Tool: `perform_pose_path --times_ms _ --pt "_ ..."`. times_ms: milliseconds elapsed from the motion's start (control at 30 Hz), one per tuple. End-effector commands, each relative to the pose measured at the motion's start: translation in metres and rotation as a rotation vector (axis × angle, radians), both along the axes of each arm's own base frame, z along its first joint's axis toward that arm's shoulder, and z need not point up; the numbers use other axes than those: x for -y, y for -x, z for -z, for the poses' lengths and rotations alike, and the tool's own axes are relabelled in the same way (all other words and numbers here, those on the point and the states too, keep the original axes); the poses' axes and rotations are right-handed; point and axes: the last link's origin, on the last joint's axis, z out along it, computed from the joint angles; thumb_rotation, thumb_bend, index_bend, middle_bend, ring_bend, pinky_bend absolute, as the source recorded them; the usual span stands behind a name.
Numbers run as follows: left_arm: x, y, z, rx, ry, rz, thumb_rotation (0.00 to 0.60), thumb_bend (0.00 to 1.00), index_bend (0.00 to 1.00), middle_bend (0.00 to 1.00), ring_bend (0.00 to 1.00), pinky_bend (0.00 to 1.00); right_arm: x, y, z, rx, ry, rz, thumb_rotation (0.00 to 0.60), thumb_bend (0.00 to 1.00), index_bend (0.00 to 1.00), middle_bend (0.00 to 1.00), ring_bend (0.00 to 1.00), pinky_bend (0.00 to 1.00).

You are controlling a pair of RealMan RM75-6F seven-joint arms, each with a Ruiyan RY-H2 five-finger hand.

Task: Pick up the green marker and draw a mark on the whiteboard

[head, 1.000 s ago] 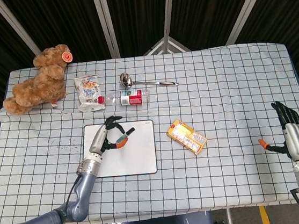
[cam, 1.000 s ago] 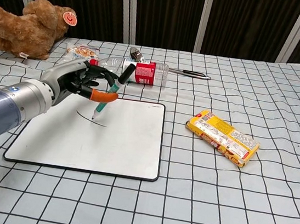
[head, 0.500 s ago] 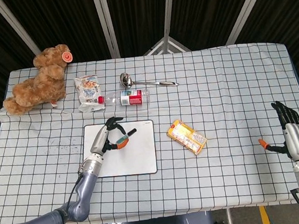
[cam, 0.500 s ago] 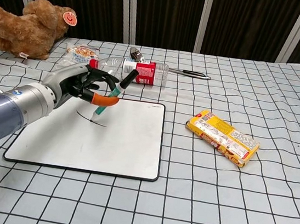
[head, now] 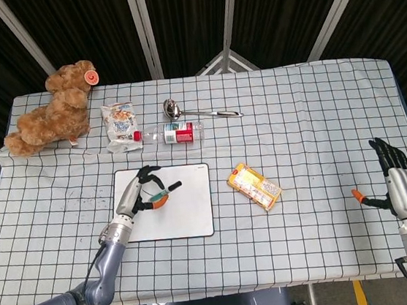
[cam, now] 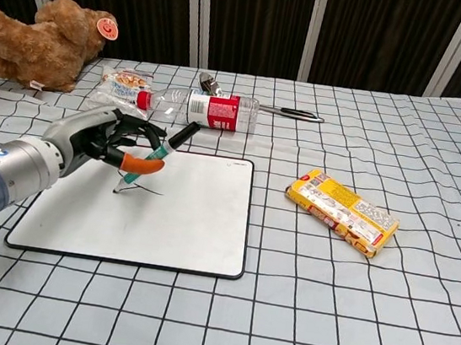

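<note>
My left hand hovers over the upper left of the whiteboard and holds the green marker between thumb and fingers. The marker slants, black cap up to the right, tip down on the board. A thin dark curved line lies on the board just right of the tip. My right hand is far off at the table's right edge, fingers spread, holding nothing; the chest view does not show it.
Behind the board lie a plastic bottle with a red label, a snack bag and a metal ladle. A teddy bear sits at the far left. A yellow snack box lies right of the board.
My left hand has drawn back to the left and toward me with the marker, whose tip slid left along the board, leaving the curved line to its right. The right hand has stayed still.
</note>
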Motion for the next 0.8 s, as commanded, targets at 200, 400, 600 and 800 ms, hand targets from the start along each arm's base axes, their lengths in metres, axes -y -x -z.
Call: perform_pose_path --times_ms 200,400,600,800 --pt "0.02 0.004 -0.024 0.069 -0.019 -0.006 0.6 0.45 0.75 0.16 0.0 0.02 0.0 0.0 -0.001 0.001 0.004 0.003 0.6 0.21 0.0 0.0 0.0 0.0" --pt "0.028 -0.009 -0.061 0.143 -0.082 0.042 0.6 0.45 0.75 0.16 0.0 0.01 0.0 0.0 -0.001 0.004 0.005 0.006 0.6 0.21 0.0 0.0 0.0 0.0" --pt "0.027 -0.009 -0.093 0.075 -0.133 0.095 0.6 0.45 0.75 0.16 0.0 0.02 0.0 0.0 0.0 0.007 0.002 0.009 0.6 0.21 0.0 0.0 0.0 0.0" --pt "0.018 0.011 -0.111 -0.215 -0.192 0.155 0.6 0.45 0.75 0.16 0.0 0.02 0.0 0.001 -0.001 0.008 0.003 0.014 0.6 0.21 0.0 0.0 0.0 0.0"
